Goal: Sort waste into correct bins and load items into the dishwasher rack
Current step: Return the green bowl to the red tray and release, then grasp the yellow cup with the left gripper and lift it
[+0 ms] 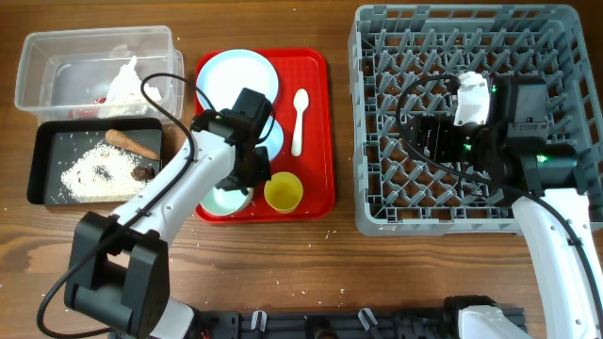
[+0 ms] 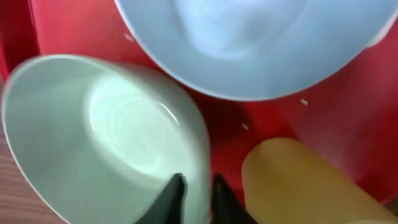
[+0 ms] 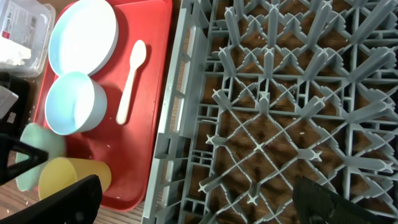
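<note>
We see the left fingers (image 2: 176, 198) straddling the rim of the mint-green bowl (image 2: 118, 137), which sits at the lower-left corner of the red tray (image 1: 318, 122). We judge they are opening to let go of it on the tray. The right fingers (image 3: 336, 202) hang spread and empty over the rack, likely ready to receive. From overhead, the left arm covers most of the bowl.

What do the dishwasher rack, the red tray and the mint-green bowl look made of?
Dishwasher rack: moulded grey plastic, matt; thin lattice walls and pegs. Red tray: probably plastic, smooth, glossy. Mint-green bowl: glossy, faint rings inside; ceramic or melamine, cannot tell.
</note>
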You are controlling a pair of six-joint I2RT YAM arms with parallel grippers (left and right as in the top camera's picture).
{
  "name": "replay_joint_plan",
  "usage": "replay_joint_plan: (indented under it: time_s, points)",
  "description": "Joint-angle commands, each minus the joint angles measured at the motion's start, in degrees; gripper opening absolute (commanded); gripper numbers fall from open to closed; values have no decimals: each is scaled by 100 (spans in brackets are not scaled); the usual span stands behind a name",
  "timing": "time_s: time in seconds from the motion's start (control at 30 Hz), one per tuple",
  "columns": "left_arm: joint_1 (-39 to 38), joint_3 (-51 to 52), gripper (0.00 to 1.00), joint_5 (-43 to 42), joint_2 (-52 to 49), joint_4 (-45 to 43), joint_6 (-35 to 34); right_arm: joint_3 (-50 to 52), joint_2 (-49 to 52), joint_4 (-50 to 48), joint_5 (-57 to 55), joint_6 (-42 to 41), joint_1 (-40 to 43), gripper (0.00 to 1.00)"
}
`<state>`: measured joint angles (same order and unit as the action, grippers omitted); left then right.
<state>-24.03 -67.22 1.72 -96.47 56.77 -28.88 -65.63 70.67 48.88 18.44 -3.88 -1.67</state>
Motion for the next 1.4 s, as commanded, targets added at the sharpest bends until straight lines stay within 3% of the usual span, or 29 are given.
replay_joint_plan:
  time_s: [0.0, 0.1, 0.27, 0.37, 0.5, 0.77, 0.87, 1.03, 1.13, 1.27, 1.37]
  points:
    - [-181, -7, 48, 260, -28, -72, -138, -101, 48, 7, 98, -81, -20, 100]
    - [-153, -345, 57, -2, -17, 133, -122, -101, 48, 2, 98, -79, -20, 100]
    - [-83, -1161, 57, -415, 15, 616, 184, -101, 48, 2, 98, -81, -20, 100]
    - [-90, -1217, 51, -883, 13, 623, 728, -101, 48, 2, 98, -79, -20, 100]
    - [-166, -1003, 44, -1023, 7, 649, 1351, -101, 48, 7, 98, -79, -20, 100]
    - [-188, 101, 44, -1047, 2, -160, 1373, -101, 48, -20, 98, -81, -20, 100]
    - [-225, 227, 34, -1056, 2, -433, 1366, -101, 48, -20, 101, -81, -20, 100]
    - [-337, 234, 4, -1237, 2, -662, 1346, -101, 48, -13, 109, -245, -20, 100]
    - [-188, 26, 4, -1996, 61, -522, 1351, -101, 48, -109, 820, -225, -20, 100]
    - [433, -413, 4, -4030, 334, -494, 1639, -101, 48, -428, 2221, -210, -28, 100]
    - [1069, -476, 4, -5713, 525, -632, 1696, -101, 48, -647, 2625, -212, -120, 100]
